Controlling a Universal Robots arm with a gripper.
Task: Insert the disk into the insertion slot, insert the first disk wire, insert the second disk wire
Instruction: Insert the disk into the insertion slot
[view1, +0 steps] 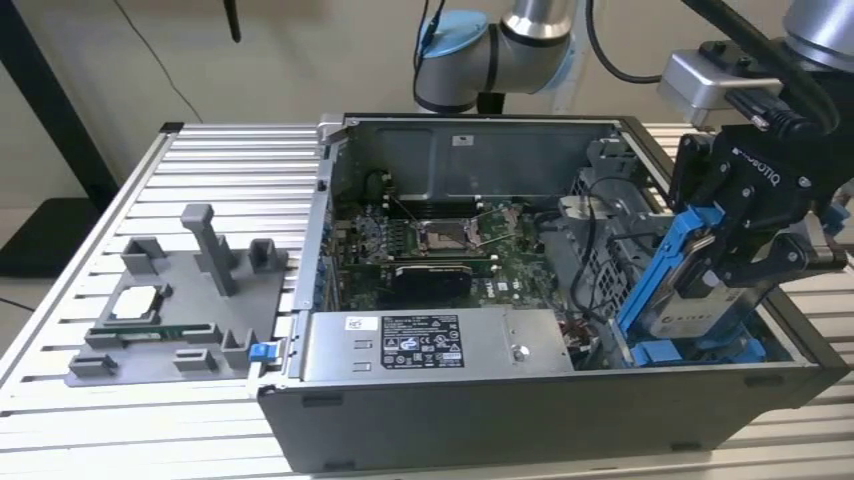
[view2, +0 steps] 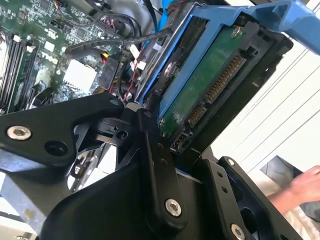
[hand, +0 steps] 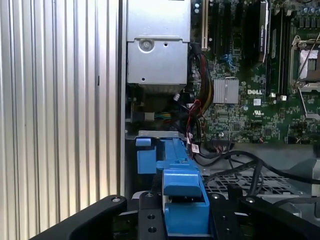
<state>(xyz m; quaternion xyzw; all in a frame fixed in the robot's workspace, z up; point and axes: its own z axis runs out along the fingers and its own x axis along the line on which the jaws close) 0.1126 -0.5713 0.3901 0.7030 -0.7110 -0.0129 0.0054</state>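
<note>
While my gripper (view1: 754, 258) is pressed shut on the disk (view1: 683, 312), pinching its blue carrier bracket, the drive stands steeply tilted with its lower end down at the insertion slot (view1: 707, 352), at the exterior view's right end of the open computer case (view1: 534, 425). I judge it not yet seated, and I cannot tell whether it touches the bay. Neither wire is in: the drive's connector edge (view2: 220, 87) shows bare in the second wrist view. Black cables (view1: 590, 265) loop just beside the bay and could snag the carrier. The power-supply box (view1: 427, 345) and processor socket (view1: 441, 237) lie well apart from it. A person's hand (view2: 305, 187) rests outside the case, and a grey fixture tray (view1: 174, 320) sits on the table.
</note>
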